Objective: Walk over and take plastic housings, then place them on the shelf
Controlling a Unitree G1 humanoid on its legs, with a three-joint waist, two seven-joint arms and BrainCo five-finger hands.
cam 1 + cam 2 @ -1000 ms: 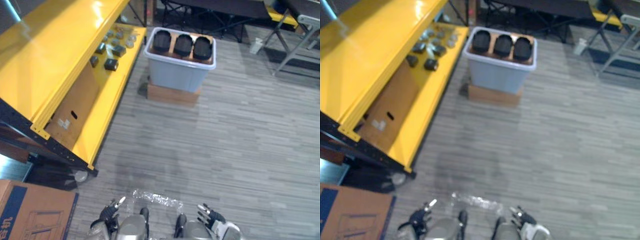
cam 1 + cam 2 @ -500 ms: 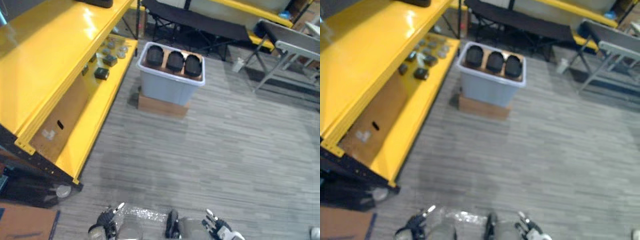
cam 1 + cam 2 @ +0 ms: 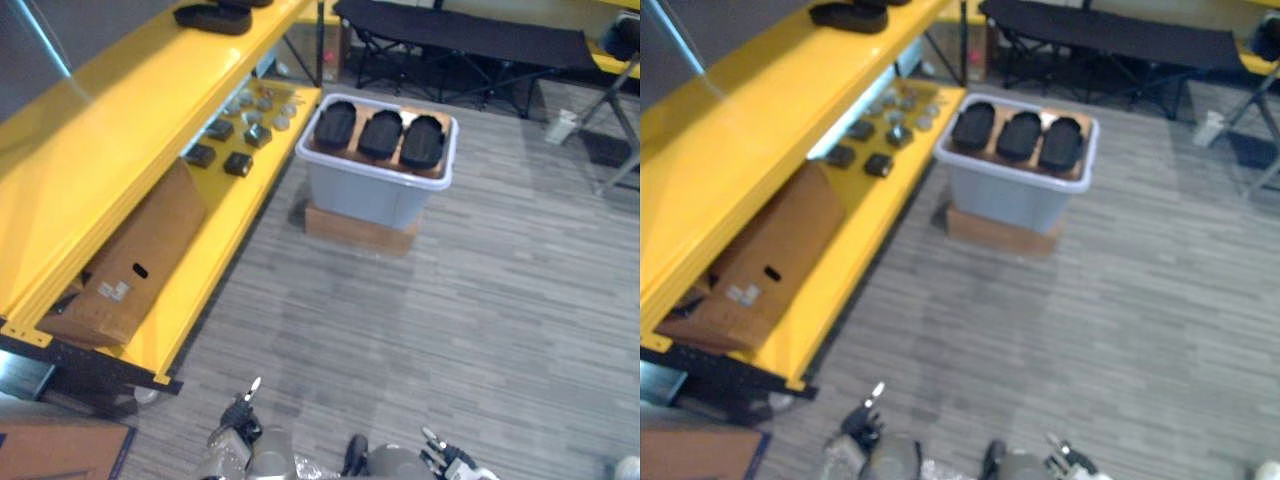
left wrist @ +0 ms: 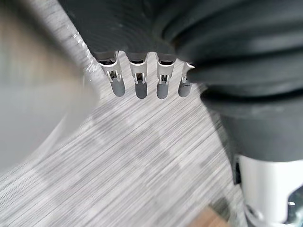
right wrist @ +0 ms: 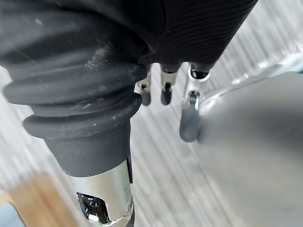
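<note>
Three black plastic housings lie side by side in the top of a grey bin on the floor, some way ahead. Beside it on the left stands the yellow shelf, with another black housing on its upper board. My left hand hangs low at the bottom edge of the eye views, far from the bin; its fingers are straight and hold nothing. My right hand hangs low too, its fingers relaxed and empty over the floor.
The bin rests on a flat brown box. Several small dark parts and a tilted cardboard box lie on the shelf's lower board. A black folding cot stands behind the bin. A white cup sits at right.
The whole picture has shifted, so the camera has moved; the bin and shelf look a little nearer. Both hands stay low and empty.
</note>
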